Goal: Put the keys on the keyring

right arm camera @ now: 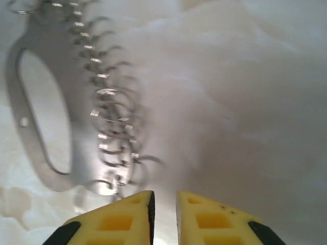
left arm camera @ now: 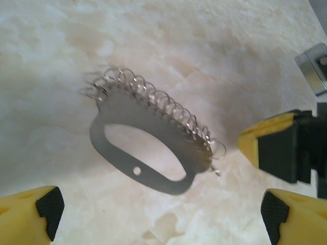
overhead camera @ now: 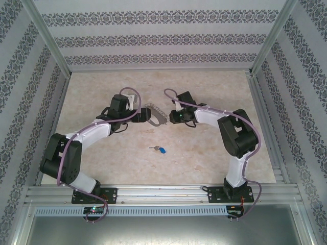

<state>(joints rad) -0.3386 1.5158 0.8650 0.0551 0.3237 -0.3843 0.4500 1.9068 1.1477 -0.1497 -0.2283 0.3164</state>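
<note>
The keyring, a flat grey oval metal loop edged with a row of small wire rings, lies on the marbled table between my two grippers. In the left wrist view the keyring sits just ahead of my left gripper, whose jaws stand wide open and empty. The right gripper is at the end of the keyring, its jaws a narrow gap apart with nothing between them. One of its fingers shows beside the ring row. The keys, a tiny silver key on a blue tag, lie alone nearer the arm bases.
The table is walled by patterned panels on three sides, with a metal rail along the near edge where both arm bases are bolted. Bare tabletop surrounds the key.
</note>
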